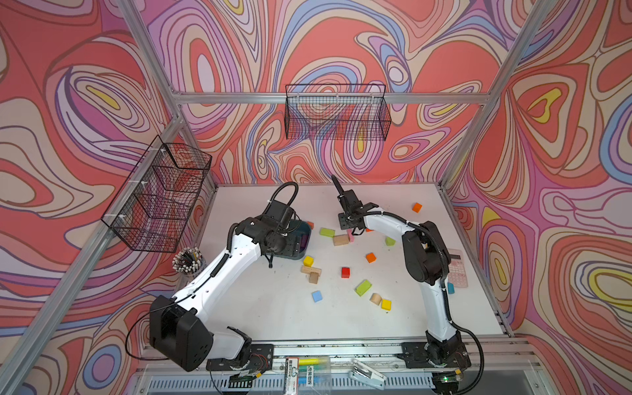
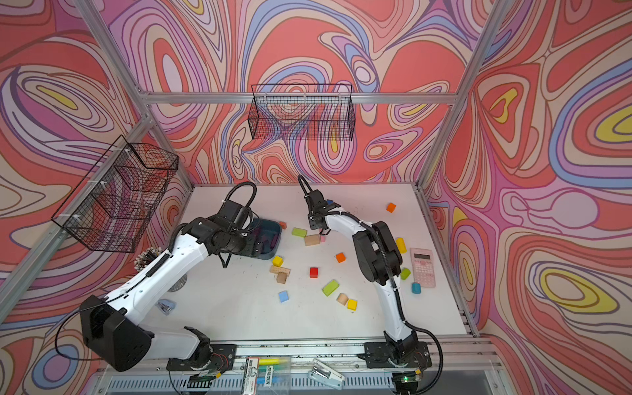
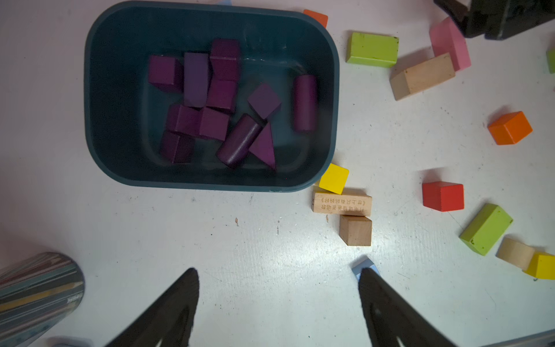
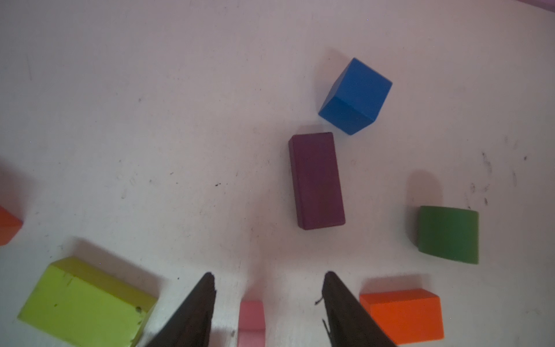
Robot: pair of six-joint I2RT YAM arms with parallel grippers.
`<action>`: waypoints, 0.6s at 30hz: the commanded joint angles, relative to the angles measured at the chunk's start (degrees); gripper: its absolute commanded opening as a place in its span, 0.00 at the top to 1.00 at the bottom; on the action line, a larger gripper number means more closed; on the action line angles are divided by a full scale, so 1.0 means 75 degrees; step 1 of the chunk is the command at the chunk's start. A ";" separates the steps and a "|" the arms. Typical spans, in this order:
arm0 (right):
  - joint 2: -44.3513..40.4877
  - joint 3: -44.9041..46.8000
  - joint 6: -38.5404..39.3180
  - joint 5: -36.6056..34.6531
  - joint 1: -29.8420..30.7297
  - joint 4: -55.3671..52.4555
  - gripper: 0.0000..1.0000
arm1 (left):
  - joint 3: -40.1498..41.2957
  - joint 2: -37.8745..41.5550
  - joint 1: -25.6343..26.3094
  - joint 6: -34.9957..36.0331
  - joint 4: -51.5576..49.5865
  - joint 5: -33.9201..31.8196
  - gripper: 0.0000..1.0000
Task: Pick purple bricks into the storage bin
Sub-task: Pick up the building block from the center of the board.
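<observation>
The right gripper [image 4: 269, 274], apart and empty, should go down over the purple brick [image 4: 316, 180] beside the blue cube [image 4: 356, 96], pinching its long sides.

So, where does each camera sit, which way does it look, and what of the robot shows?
Top views: high above the bases, looking down at the table; the left arm and right arm show.
Left wrist: on its arm, facing down at the storage bin holding purple bricks; the open left tool shows.
Right wrist: facing down at one purple brick on the table; the open right tool shows.
Shared: both wrist views show the pink block.
</observation>
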State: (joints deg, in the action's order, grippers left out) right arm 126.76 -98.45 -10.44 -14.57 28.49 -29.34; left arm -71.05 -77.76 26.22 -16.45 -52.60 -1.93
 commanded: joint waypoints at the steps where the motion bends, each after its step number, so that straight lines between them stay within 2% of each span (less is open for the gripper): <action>1: 0.0297 -0.0326 0.0290 0.0095 -0.0106 0.0143 0.40 | 0.0402 0.0475 -0.0050 0.0493 0.0387 0.0656 0.13; 7: 0.0604 -0.0620 0.0449 0.0344 -0.0200 0.0301 0.40 | 0.1400 0.1340 -0.0072 0.0764 0.1474 0.1767 0.13; 18: 0.0645 -0.0495 0.0628 0.0850 -0.0514 0.0516 0.40 | 0.1497 0.1314 -0.0151 0.0906 0.2066 0.2608 0.12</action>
State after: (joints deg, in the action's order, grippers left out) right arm 130.98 -102.28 -6.92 -9.85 25.91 -26.81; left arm -60.62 -67.99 25.71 -11.16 -39.86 14.24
